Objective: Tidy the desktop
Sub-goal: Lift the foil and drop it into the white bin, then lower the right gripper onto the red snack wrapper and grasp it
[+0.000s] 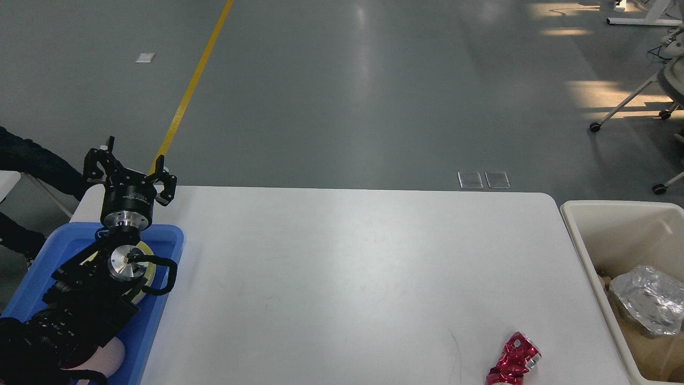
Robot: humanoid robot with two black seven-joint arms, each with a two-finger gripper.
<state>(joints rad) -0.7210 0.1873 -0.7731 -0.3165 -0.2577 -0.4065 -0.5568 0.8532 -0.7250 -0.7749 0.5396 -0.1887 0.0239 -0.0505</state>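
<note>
A crushed red can (514, 367) lies at the white tabletop's (342, 267) near right edge, long axis angled toward the cream bin (593, 256), far across from the left gripper (130, 160), jaws apart, raised over the blue tray (165, 251); no right arm shows.

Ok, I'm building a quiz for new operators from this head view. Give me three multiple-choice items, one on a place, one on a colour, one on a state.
1. Where does the crushed can lie?
A. on the desktop, near-right part
B. inside the blue tray
C. on the floor

2. What colour is the crushed can?
A. green
B. red
C. yellow

3. How does the left gripper stand?
A. shut on the can
B. shut on the tray rim
C. open, holding nothing

Answers:
1 A: it rests on the white top, just left of the cream bin.
2 B: shiny red with silver ends.
3 C: its fingers are spread above the tray's far edge, nothing between them.
</note>
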